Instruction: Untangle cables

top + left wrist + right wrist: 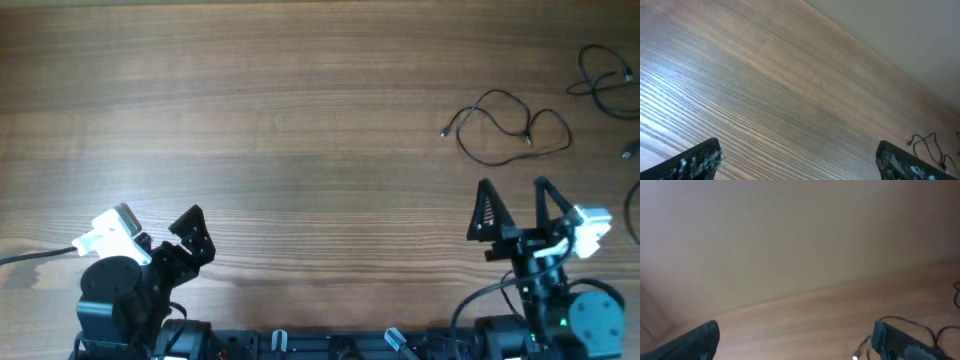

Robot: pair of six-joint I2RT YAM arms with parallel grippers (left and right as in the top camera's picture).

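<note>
Wood-grain counter fills the overhead view, w/ the left arm parked and the right arm moving along its near edge. The cables lie on the far right side, none of them gripped. One looped cable, thin and black, lies in a loose open loop w/ a couple of crossings. It has small plug ends at its left and near the middle, and sits just beyond the right tool without touching it. A second cable bunch lies further right by the counter's edge, partly cut off by the frame, so can't tell how tightly it's wound. A small plug end shows at the right edge below that bunch; unclear which cord it belongs to.

Right tool: fingers spread wide, pointing toward the looped cable, gripping nothing. Right wrist view agrees — both black fingers sit at the lower corners w/ a wide gap. A bit of cable and a bright plug tip show low between them, w/ a pale wall behind the counter's far edge.

Left tool: also spread wide and gripping nothing, per the left wrist view. Only wood grain shows between its fingers; the cables are tiny in the lower right corner, well apart from it. In the overhead view the left arm sits folded at lower left, tool angled up and to the right.
</note>
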